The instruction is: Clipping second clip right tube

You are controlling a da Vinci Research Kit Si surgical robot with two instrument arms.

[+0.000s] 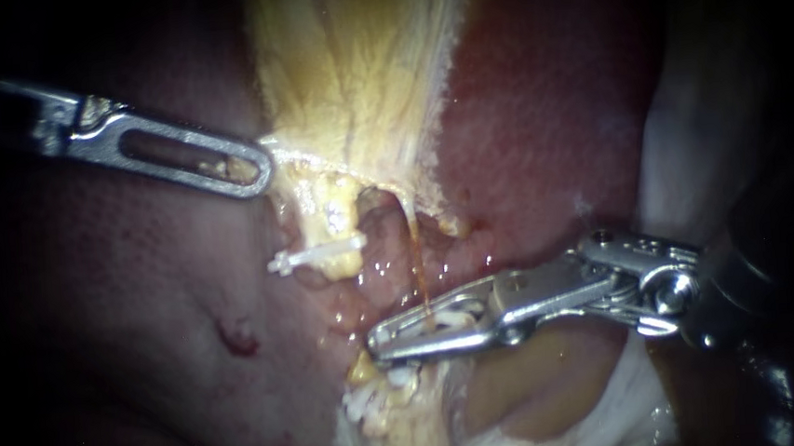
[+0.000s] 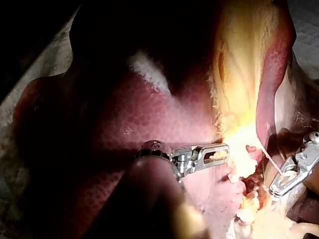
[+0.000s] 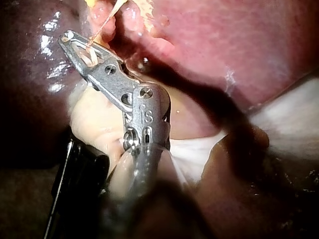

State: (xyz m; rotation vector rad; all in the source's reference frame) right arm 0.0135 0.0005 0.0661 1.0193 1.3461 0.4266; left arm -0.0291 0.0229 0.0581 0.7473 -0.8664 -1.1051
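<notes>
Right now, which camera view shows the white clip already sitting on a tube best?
The endoscope view: the white clip lies full length across a yellowish tube, unobstructed, near the left instrument. In the left wrist view glare washes out that spot, so I cannot pick it out. The right wrist view does not show it.

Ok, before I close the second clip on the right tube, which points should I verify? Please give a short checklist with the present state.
1. Right tube lies across the right instrument tip: ok.
2. White clip sits at the tube inside that tip: ok.
3. Clip reaches fully past the tube: cannot tell.
4. Left instrument has its jaws shut on the gallbladder edge, and the tube looks stretched: ok.
5. Other clip, on the neighbouring stump, is clear of the right instrument: ok.
6. Liver behind the tip is not caught: cannot tell.
</notes>
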